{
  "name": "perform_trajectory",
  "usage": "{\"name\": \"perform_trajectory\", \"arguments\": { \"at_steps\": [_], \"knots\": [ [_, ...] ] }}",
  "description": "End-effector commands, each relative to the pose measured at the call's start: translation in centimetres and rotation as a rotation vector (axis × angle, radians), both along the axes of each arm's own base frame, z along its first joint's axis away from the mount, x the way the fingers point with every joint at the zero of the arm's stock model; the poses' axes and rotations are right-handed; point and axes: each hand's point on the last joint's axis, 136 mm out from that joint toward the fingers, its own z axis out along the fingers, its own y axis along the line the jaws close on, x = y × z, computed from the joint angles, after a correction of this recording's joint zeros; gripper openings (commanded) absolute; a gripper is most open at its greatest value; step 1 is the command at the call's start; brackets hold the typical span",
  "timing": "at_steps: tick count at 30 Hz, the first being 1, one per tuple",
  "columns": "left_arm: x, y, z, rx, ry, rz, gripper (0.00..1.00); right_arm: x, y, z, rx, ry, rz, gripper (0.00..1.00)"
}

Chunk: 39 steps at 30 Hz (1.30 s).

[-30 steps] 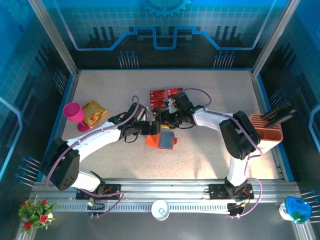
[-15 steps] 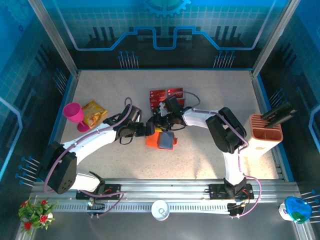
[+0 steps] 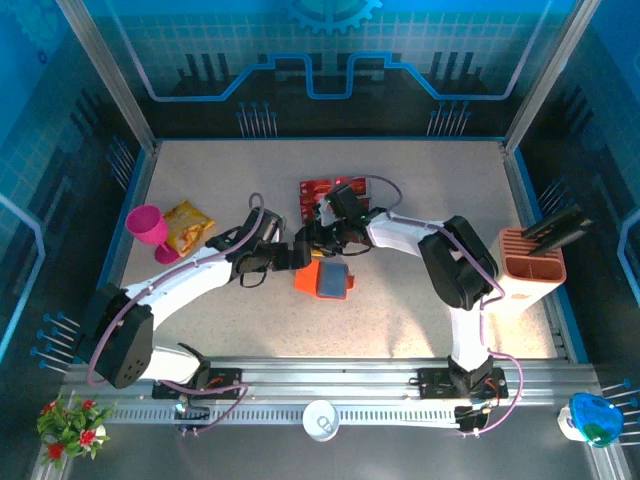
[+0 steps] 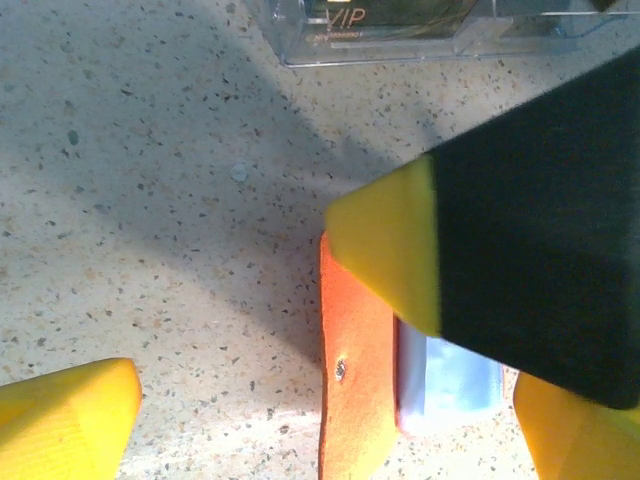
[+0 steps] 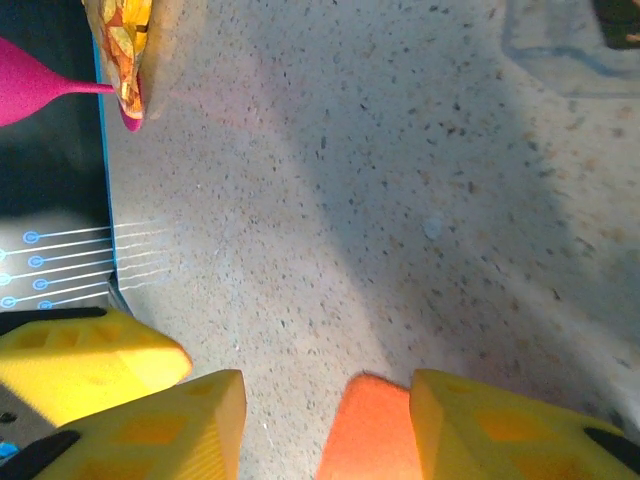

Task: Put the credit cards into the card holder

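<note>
The card holder (image 3: 325, 279) lies open mid-table, an orange wallet with a grey-blue inner pocket (image 4: 450, 385). Its orange flap (image 4: 355, 380) stands up on edge. My left gripper (image 3: 296, 256) is at the wallet's left edge, open wide, with the flap between its yellow fingertips (image 4: 60, 420). My right gripper (image 3: 316, 246) hangs over the same edge from behind, open. The flap's corner (image 5: 370, 430) sits between its fingers (image 5: 510, 430), close against one and clear of the other. The red credit cards (image 3: 322, 194) lie behind in a clear case (image 4: 370, 25).
A pink goblet (image 3: 150, 228) and a yellow snack bag (image 3: 187, 225) stand at the left. An orange slotted rack (image 3: 530, 268) stands at the right edge. The two grippers are crowded close together over the wallet.
My right gripper has shifted slightly left at the wallet's raised flap. My left gripper has opened a little and eased back left.
</note>
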Motion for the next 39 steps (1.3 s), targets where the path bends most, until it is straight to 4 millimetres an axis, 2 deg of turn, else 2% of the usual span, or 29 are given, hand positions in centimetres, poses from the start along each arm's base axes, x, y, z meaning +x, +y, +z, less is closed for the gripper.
{"name": "perform_trajectory", "arguments": {
  "at_steps": [1, 5, 9, 17, 22, 25, 33, 39],
  "knots": [
    [0.9, -0.3, 1.0, -0.017, -0.04, -0.009, 0.97, -1.1, -3.7, 0.7, -0.1, -0.008, -0.03, 0.46],
    [1.1, -1.2, 1.3, 0.017, -0.042, -0.065, 0.97, -2.4, -7.5, -0.5, -0.195, 0.005, -0.069, 0.44],
    [1.1, -2.9, 1.4, 0.088, -0.04, -0.158, 0.96, -3.8, -9.4, -1.6, -0.246, 0.024, -0.069, 0.38],
    [1.1, -6.7, 1.3, 0.055, -0.034, -0.263, 0.84, -4.5, -10.2, -3.0, -0.262, 0.044, -0.087, 0.21],
    [0.5, -8.2, 0.3, -0.024, -0.003, -0.301, 0.8, -4.2, -10.2, -3.2, -0.26, 0.046, -0.093, 0.17],
    [0.0, -8.1, -1.2, -0.023, 0.033, -0.309, 0.78, -4.0, -10.2, -3.1, -0.252, 0.047, -0.096, 0.16],
    [-1.4, -6.4, -4.5, 0.034, 0.089, -0.289, 0.76, -3.6, -9.5, -2.8, -0.219, 0.053, -0.079, 0.13],
    [-1.9, -5.7, -6.2, 0.063, 0.112, -0.277, 0.77, -3.8, -9.6, -3.9, -0.23, 0.073, -0.071, 0.13]
  ]
}}
